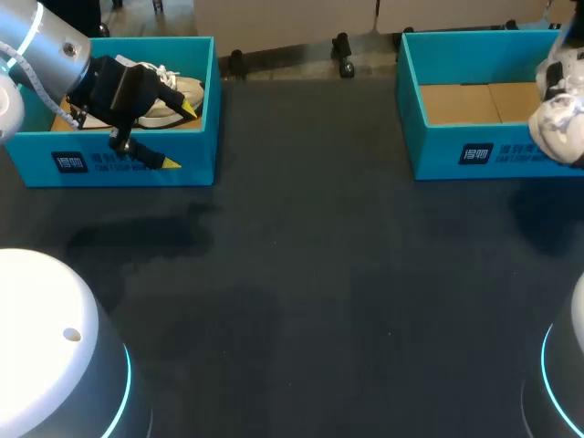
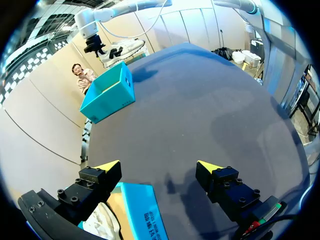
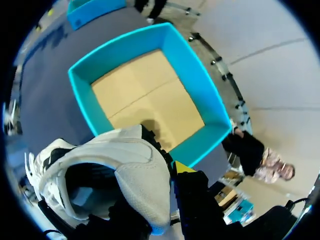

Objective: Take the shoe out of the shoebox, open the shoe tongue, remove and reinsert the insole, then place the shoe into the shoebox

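At the far left corner of the dark surface [image 1: 301,274], a blue shoebox [image 1: 137,155] with a white shoe [image 1: 173,91] lying inside on the cardboard floor, laces up. Above that box's front wall, the left claw [image 1: 179,136], spread wide and gripping nothing: one yellow-tipped finger over the box, the other outside the wall, over the surface. Same from the left wrist: blue wall between the parted fingers, a bit of white shoe under the inner finger, dark surface stretching ahead.

At the far right corner, a second shoebox [image 1: 474,128], also blue, its tan cardboard floor showing whole. Above its right end, held up in the air by the right claw [image 3: 167,180], a second white shoe [image 1: 558,114] with dark patches. From the right wrist: claw closed on that shoe at the heel collar, one yellow tip showing beside the collar, the other finger hidden by the shoe. Mouth of the shoe turned toward the camera. Open box below and ahead of the claw, apart from the shoe. Two boxes well apart, a wide stretch of surface between them.
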Robot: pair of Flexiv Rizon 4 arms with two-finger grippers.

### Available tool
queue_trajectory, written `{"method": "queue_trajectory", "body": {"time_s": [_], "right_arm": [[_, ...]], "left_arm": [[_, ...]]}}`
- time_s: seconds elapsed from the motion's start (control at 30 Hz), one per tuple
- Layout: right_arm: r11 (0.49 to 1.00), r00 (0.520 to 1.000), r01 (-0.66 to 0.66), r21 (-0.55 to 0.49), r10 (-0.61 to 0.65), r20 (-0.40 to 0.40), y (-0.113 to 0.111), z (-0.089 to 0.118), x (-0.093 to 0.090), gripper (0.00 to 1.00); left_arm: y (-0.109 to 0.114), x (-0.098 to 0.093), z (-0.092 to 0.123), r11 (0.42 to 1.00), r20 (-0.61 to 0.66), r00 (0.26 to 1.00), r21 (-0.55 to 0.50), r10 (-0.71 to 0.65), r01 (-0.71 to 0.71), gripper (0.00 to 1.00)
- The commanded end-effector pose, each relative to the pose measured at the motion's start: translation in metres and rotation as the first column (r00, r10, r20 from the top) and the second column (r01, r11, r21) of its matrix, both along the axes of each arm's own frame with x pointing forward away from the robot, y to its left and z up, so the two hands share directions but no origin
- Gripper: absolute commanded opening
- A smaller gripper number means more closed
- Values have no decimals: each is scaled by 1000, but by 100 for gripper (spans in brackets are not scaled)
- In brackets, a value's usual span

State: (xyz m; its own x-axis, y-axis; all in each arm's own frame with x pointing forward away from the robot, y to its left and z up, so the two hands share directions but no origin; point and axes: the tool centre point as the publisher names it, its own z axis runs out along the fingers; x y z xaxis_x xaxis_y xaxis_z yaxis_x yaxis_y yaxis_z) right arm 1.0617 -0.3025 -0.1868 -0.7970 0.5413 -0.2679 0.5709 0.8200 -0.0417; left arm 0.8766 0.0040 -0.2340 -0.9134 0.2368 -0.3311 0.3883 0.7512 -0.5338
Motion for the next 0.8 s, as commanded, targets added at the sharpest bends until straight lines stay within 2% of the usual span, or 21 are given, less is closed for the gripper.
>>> {"method": "queue_trajectory", "body": {"time_s": [0.03, 0.13, 0.23, 0.43, 0.63, 0.7, 0.8], "right_arm": [[946, 944, 322, 36, -324, 69, -1, 7, -8, 0], [882, 875, 471, 28, -471, 106, -1, 6, -13, 0], [832, 823, 554, 34, -553, 130, 1, 6, -14, 0], [672, 660, 740, 31, -733, 164, -1, 6, -18, 0], [503, 493, 862, 68, -861, 123, -7, 12, -26, 0], [460, 452, 883, 95, -887, 98, -10, 13, -30, 0], [425, 419, 896, 130, -905, 73, -11, 12, -34, 0]], "left_arm": [[0, 0, 0, 1000, -1, 1000, 4, -1, 1, 100], [0, 0, 0, 1000, -1, 1000, 4, -1, 1, 100], [0, 0, 0, 1000, -1, 1000, 4, -1, 1, 100], [0, 0, 0, 1000, -1, 1000, 4, -1, 1, 100], [0, 0, 0, 1000, -1, 1000, 4, -1, 1, 100], [0, 0, 0, 1000, -1, 1000, 4, -1, 1, 100], [0, 0, 0, 1000, -1, 1000, 4, -1, 1, 100]]}}
